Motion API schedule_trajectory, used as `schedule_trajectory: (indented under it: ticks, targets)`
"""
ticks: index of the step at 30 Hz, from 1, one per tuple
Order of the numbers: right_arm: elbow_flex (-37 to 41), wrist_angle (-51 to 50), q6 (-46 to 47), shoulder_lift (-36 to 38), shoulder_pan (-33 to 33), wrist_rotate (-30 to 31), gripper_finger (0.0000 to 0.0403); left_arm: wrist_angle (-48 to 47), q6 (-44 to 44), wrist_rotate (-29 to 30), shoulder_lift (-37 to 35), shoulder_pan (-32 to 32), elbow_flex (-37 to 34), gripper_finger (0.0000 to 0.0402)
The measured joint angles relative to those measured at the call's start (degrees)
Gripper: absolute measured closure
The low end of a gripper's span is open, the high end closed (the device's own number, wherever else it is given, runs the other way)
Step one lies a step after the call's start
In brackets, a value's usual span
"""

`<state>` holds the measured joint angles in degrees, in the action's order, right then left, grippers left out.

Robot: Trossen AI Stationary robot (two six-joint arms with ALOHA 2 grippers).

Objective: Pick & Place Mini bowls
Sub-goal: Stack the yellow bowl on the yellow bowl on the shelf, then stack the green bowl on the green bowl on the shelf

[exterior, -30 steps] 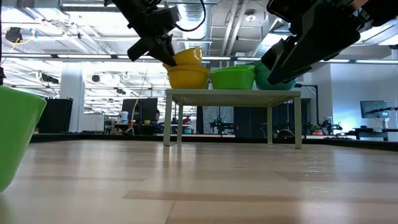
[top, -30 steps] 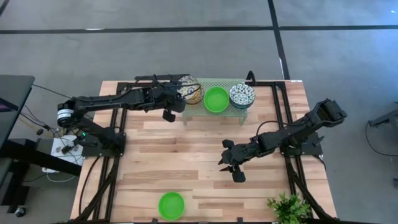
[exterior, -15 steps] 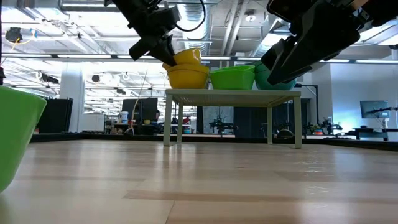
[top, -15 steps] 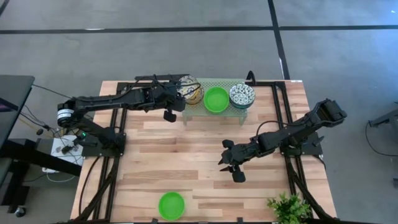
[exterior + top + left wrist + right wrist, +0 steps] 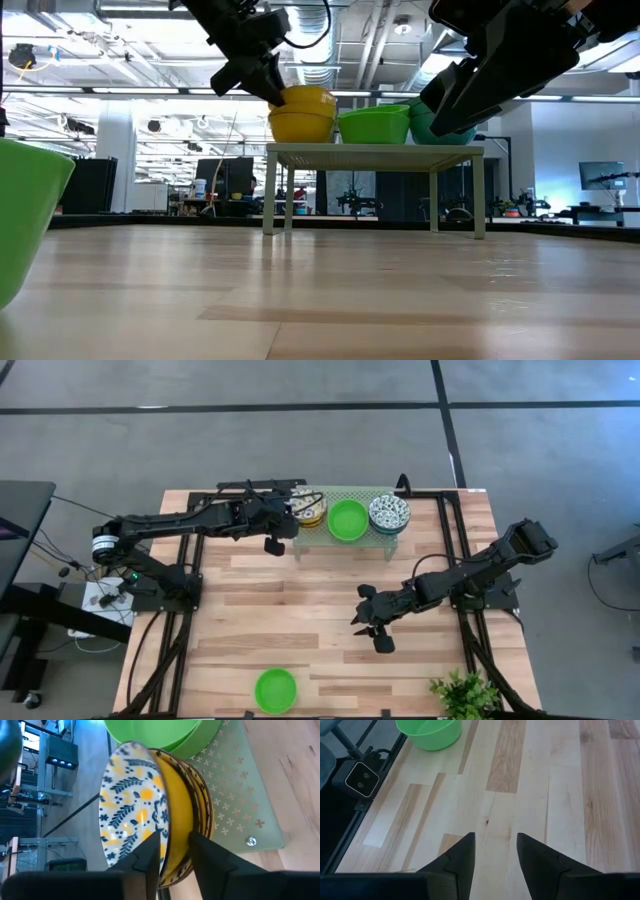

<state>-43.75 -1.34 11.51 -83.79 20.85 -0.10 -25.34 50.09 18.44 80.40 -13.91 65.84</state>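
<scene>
1. The left gripper is parked at the left end of the little green rack at the back of the desk, right up against the stack of yellow-patterned bowls.
2. In the left wrist view its two fingers are seen on either side of the top bowl's rim, one over the patterned inside and one on the yellow outside. The jaws are slightly parted around that rim, and whether they're actually pinching it can't be told.
3. That top bowl is nested in the yellow stack, which sits level on the rack in the low view.
4. A plain green bowl is found in the middle of the rack, touching the yellow stack, and a stack of blue-green patterned bowls is at the right end.
5. The right gripper is hanging over bare desk, well apart from the rack, with its jaws held open and nothing between them; only wood is seen past its fingers in the right wrist view.
6. Another green bowl is left on its own near the front edge of the desk, well away from both grippers. It also shows up in the right wrist view.
7. A small leafy plant is sitting at the front right corner.
</scene>
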Motion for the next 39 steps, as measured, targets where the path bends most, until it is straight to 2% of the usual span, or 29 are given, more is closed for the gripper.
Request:
schedule_trajectory:
  ticks: [8, 14, 18, 24, 27, 30, 36, 39]
  targets:
    - [0.0, 0.0, 0.0, 0.0, 0.0, 0.0, 0.0263, 1.5, 0.5, 0.4, -0.1, 0.6, 0.0, 0.0282]
    - [0.0, 0.0, 0.0, 0.0, 0.0, 0.0, 0.0262, 3.4, 0.6, 6.2, -0.2, 3.1, 0.0, 0.0279]
    - [0.0, 0.0, 0.0, 0.0, 0.0, 0.0, 0.0264, 3.5, 0.3, 6.9, -0.2, 5.1, 0.0, 0.0265]
    - [0.0, 0.0, 0.0, 0.0, 0.0, 0.0, 0.0262, 3.4, -6.8, 11.9, -0.2, 10.0, 0.0, 0.0234]
    - [0.0, 0.0, 0.0, 0.0, 0.1, 0.0, 0.0262, 3.2, -13.0, 11.4, -0.5, 14.2, 0.0, 0.0229]
    - [0.0, -0.2, 0.0, 0.0, 0.1, 0.0, 0.0264, 0.8, -19.9, 7.4, -0.5, 19.0, 0.0, 0.0233]
    - [0.0, -0.1, 0.2, 0.0, 0.1, 0.0, 0.0265, -5.2, -41.6, -15.8, -0.5, 28.3, -1.5, 0.0250]
    - [0.0, 0.1, 0.2, 0.0, 0.1, 0.0, 0.0264, -4.7, -50.9, -20.5, -0.5, 33.6, -4.4, 0.0255]
